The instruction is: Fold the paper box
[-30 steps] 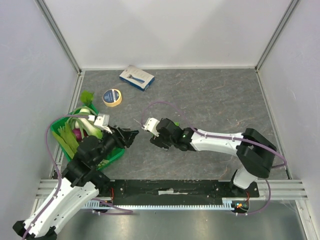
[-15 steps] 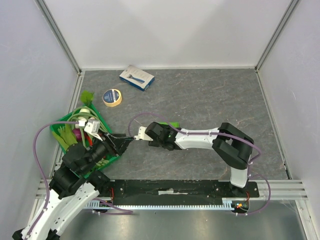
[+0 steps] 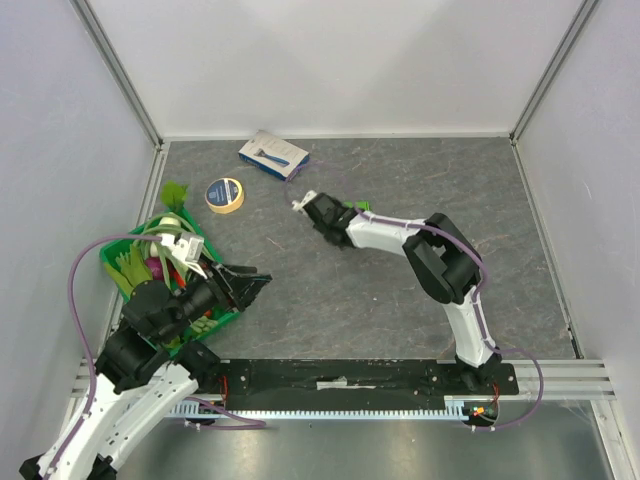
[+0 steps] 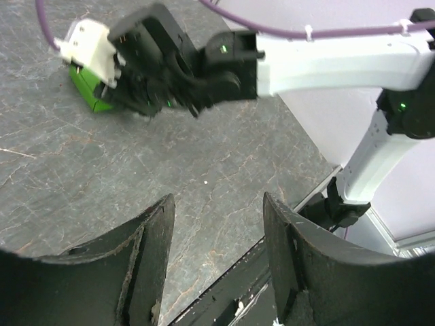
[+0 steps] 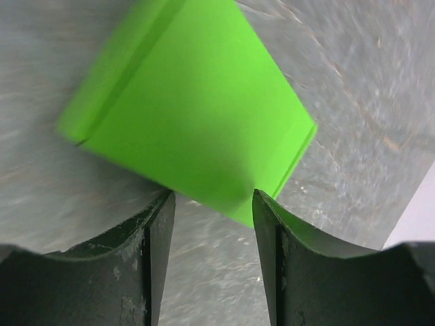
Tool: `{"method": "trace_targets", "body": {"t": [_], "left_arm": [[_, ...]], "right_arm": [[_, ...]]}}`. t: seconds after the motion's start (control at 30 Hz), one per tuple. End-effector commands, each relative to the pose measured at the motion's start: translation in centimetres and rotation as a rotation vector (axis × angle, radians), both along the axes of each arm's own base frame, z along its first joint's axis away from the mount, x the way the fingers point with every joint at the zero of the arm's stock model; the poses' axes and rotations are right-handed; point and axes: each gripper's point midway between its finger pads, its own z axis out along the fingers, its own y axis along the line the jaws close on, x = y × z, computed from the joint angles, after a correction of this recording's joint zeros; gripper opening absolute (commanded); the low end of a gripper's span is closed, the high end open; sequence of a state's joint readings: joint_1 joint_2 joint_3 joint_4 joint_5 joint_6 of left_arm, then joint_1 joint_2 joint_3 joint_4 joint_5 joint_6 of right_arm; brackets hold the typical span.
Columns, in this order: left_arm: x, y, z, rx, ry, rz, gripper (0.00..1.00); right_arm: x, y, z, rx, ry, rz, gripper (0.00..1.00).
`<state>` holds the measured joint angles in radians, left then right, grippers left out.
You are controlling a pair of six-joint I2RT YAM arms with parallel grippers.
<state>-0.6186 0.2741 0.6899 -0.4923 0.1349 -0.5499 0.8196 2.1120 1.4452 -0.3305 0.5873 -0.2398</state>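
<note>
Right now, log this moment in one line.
box: on table | right gripper: open, astride box corner | left gripper: open, empty, apart from box

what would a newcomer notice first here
The bright lime-green paper box stands out on the grey table, lying just ahead of the right gripper, whose jaws are apart. Next comes the darker green vegetable crate at the table's left edge, beside the open left gripper.

The right arm lies across the middle of the table, the paper box at its tip. A crate, tape roll and carton crowd the left. The right side is open.
</note>
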Motion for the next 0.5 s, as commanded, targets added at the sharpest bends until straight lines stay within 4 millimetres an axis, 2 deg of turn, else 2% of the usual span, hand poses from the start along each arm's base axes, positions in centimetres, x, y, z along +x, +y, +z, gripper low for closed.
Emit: {"method": "trace_targets", "body": {"t": [0.0, 0.2, 0.23, 0.27, 0.33, 0.37, 0.4, 0.43, 0.47], "left_arm": [[-0.3, -0.9, 2.1, 0.005, -0.057, -0.066, 0.61], [0.7, -2.3, 1.4, 0.028, -0.037, -0.098, 0.61], [1.1, -2.6, 1.1, 0.036, -0.026, -0.102, 0.61], [1.2, -2.8, 1.1, 0.035, -0.025, -0.108, 0.61], [1.6, -3.2, 0.7, 0.040, -0.014, -0.114, 0.61], [1.9, -3.4, 0.3, 0.047, 0.004, -0.116, 0.61], [2.0, -3.6, 0.1, 0.050, 0.010, -0.117, 0.61], [2.1, -3.6, 0.1, 0.048, 0.012, -0.119, 0.61], [2.1, -3.7, 0.0, 0.047, 0.015, -0.118, 0.61]], "right_arm": [[4.1, -6.0, -0.7, 0.034, 0.037, -0.273, 0.57], [9.2, -7.0, -1.2, 0.109, 0.063, -0.289, 0.58], [9.5, -6.9, -2.4, 0.122, 0.098, -0.291, 0.58], [11.1, -6.9, -1.3, 0.161, 0.068, -0.309, 0.58], [11.8, -7.0, -0.9, 0.208, 0.052, -0.357, 0.61], [12.3, -6.8, 0.2, 0.246, 0.039, -0.377, 0.63], [12.0, -6.7, 0.8, 0.311, 0.025, -0.453, 0.66], [11.7, -6.6, 3.0, 0.362, 0.006, -0.478, 0.67], [10.5, -6.3, 2.9, 0.412, 0.040, -0.493, 0.68]]}}
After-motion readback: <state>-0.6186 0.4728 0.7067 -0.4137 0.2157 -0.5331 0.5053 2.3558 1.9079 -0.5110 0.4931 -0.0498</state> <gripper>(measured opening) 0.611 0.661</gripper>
